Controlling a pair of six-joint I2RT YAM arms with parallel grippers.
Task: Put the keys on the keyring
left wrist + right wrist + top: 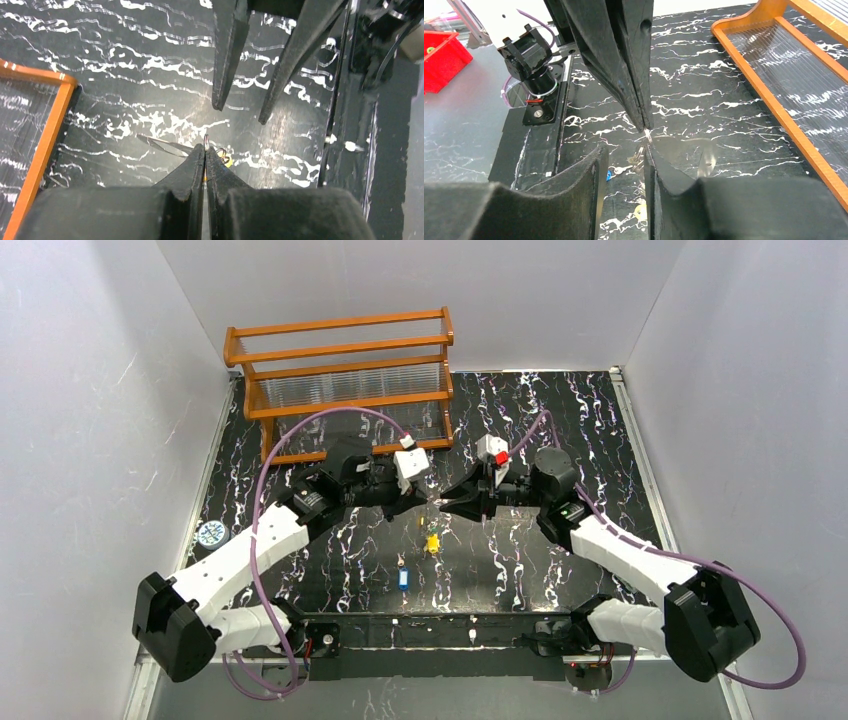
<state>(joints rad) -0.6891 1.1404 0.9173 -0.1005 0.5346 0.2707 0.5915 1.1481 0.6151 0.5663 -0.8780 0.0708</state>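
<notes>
My left gripper (205,148) is shut on the keyring, whose thin silvery wire tip (206,140) pokes out just past its fingertips. In the right wrist view the same shut left gripper (644,126) comes down from above with the wire tip (647,134) at its end. My right gripper (624,152) stands open right in front of it, tip to tip, with nothing clearly pinched. On the mat below lies a blue key; a yellow key (432,540) hangs from the keyring. Small metal pieces (639,159) show between the right gripper's fingers in its wrist view.
An orange wooden rack (340,380) with clear ribbed panels stands at the back left of the black marbled mat (560,560). A small round disc (210,533) lies by the mat's left edge. A red bin (444,60) sits off the table.
</notes>
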